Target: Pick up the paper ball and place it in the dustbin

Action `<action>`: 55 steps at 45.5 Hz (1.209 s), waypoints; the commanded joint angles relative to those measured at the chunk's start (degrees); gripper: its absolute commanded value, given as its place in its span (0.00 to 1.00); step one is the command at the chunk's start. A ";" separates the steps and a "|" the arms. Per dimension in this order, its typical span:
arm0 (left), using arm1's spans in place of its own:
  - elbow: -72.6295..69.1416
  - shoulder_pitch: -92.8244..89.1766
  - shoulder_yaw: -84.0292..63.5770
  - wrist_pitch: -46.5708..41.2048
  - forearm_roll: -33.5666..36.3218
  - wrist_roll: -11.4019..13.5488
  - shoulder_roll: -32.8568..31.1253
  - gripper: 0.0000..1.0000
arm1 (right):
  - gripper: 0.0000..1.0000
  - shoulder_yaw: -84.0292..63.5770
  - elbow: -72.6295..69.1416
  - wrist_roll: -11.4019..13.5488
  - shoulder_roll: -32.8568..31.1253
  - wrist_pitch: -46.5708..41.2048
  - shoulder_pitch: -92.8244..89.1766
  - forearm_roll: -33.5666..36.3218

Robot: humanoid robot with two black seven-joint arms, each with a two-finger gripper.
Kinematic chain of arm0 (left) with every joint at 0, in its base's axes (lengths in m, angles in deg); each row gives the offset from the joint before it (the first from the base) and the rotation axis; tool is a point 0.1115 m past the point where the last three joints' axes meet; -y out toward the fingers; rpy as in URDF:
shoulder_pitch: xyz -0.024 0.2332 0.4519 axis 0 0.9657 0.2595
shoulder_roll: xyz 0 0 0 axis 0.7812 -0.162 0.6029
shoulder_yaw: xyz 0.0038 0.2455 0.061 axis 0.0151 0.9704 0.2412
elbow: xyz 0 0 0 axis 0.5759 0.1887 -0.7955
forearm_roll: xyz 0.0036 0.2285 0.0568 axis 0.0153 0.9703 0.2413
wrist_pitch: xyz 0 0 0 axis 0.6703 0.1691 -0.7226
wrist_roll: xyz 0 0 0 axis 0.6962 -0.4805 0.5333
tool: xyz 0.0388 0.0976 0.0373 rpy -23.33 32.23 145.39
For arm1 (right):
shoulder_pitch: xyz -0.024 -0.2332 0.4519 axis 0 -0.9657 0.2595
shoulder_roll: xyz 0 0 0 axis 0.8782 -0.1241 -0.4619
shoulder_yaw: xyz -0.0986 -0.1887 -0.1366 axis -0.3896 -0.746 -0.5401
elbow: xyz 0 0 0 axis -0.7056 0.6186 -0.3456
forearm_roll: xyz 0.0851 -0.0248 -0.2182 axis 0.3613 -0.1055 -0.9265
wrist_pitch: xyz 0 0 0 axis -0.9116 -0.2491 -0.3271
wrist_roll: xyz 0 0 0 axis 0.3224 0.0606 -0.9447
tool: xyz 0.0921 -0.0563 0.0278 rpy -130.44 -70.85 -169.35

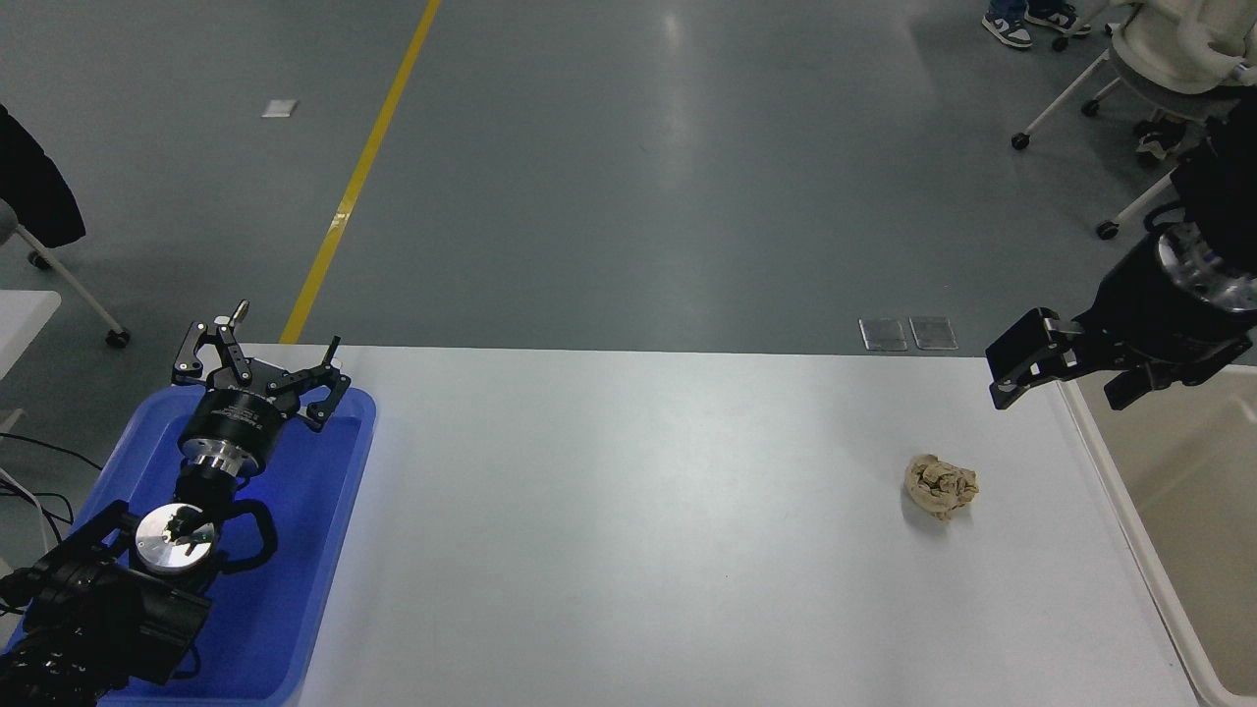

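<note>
A white rectangular worktop (pixel 638 550) carries a crumpled tan-beige paper ball (pixel 941 486) towards its right side; a shallow bright blue plastic tray (pixel 295 550) lies at its left end.

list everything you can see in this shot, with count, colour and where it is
paper ball: 1, tan-beige, on the table toward its right side, nothing touching it
dustbin: 1, beige with cream rim, off the table's right edge, partly cut off by the frame
tray: 1, bright blue, at the table's left end
table: 1, white, fills the lower picture
yellow line: 1, on the grey floor, upper left
office chair: 1, white, top right corner
shoes: a pair, a person's, top edge
left gripper: 1, black, open, parked over the tray
right gripper: 1, black, open, near the dustbin's far corner, apart from the paper ball
</note>
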 commanded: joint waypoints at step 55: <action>-0.03 0.00 0.00 0.00 0.00 0.01 0.00 1.00 | 1.00 12.94 36.93 -0.18 8.02 17.39 -29.96 0.80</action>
